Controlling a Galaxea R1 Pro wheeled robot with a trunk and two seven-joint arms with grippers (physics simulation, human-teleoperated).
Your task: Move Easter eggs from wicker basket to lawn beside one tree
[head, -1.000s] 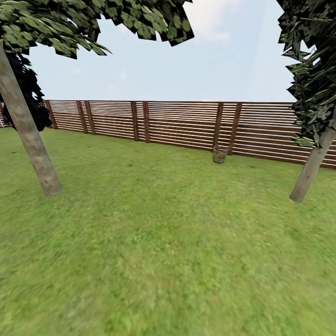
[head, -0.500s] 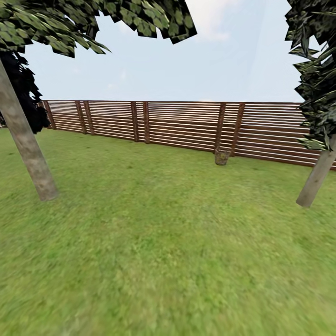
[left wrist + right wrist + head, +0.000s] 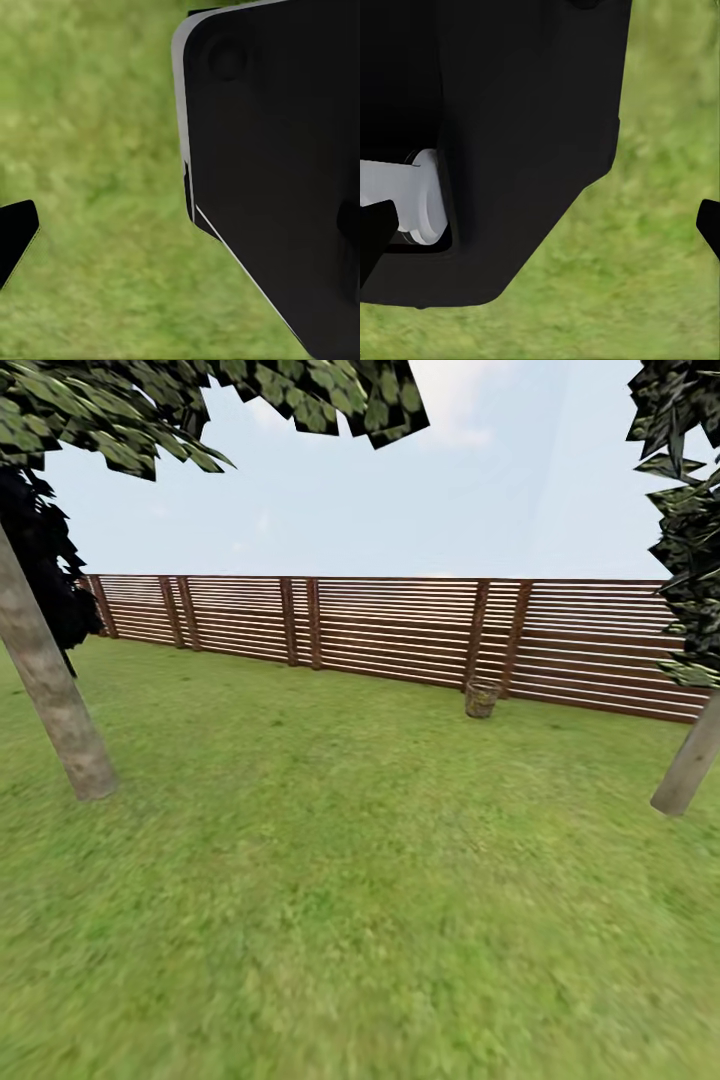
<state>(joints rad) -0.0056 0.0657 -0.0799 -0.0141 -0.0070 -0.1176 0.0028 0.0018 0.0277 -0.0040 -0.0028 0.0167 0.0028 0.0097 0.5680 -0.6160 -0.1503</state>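
Gripper states I can't tell; wicker basket (image 3: 481, 699) stands far off on the lawn (image 3: 350, 860) by the fence (image 3: 400, 630).

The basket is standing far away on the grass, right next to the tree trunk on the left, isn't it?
Not quite. The wicker basket is standing far away on the lawn, but it is right by the brown fence, not next to the left tree trunk. That trunk stands well apart from it, much nearer the camera. The head view shows this.
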